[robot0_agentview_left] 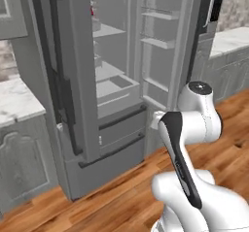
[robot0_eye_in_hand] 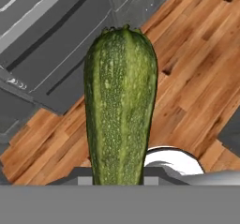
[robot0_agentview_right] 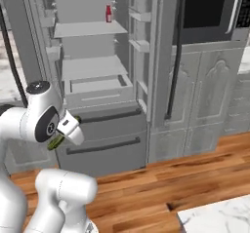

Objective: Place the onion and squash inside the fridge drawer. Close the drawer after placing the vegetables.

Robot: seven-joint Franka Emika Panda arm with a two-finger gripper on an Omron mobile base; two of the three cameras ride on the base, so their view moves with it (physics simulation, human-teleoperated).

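Squash point(robot0_eye_in_hand: 121, 106) over wood floor point(robot0_eye_in_hand: 197, 59), open fridge point(robot0_agentview_left: 116, 66) beyond

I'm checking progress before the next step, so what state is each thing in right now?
squash: held in the gripper, off the floor, not yet in the fridge.
gripper: shut on the squash.
fridge drawer: pulled out, open.
fridge doors: swung open, shelves exposed.
red bottle: standing upright on an upper shelf.
lower freezer drawers: closed.
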